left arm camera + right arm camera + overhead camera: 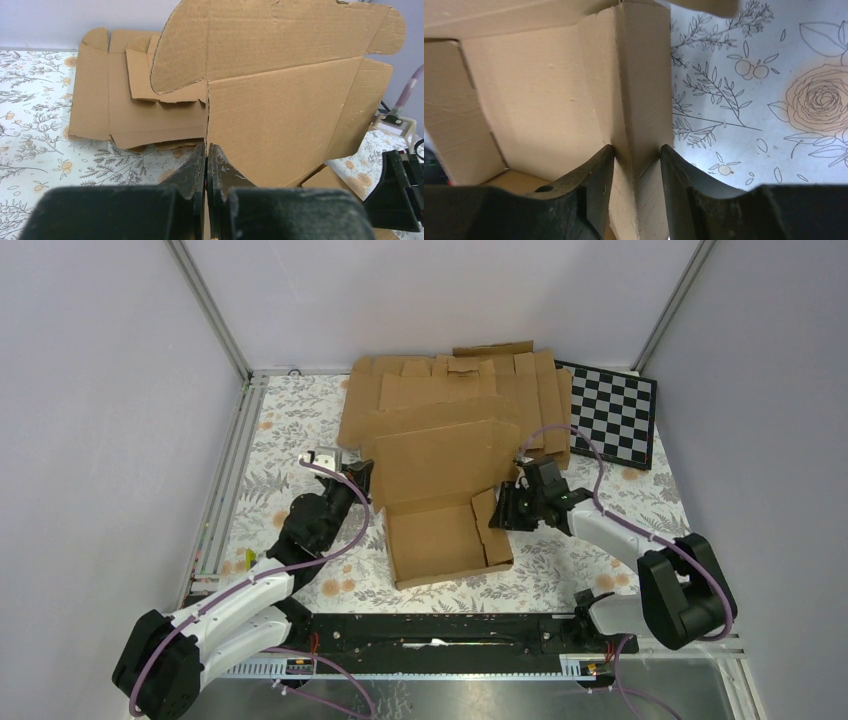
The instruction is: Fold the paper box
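At the middle of the table, a plain brown cardboard paper box (pixel 440 540) sits partly formed on a white table cover printed with flowers and leaves (pixel 290 430). Its shallow base lies flat with the open side up, a big creased back panel with rounded ear flaps rises at the box's 12 o'clock edge, and a side flap at 3 o'clock stands up, tilted inward. At about 10 o'clock on the box, the left gripper (pixel 206 150) has its dark fingers pinched together on the thin upright edge of that back panel, with the cardboard sandwiched between them. At 3 o'clock, the right gripper (pixel 636 152) straddles the doubled side wall, one finger against the inner face and the other on the outer fold, and it is closing on the box too. Behind the box, at 12 o'clock and touching or overlapping its raised panel, a loose pile of flat brown cardboard blanks (pixel 450 390) is spread against the far wall. At 2 o'clock, beside that pile, a black-and-white checkerboard (pixel 610 415) lies flat near the corner.
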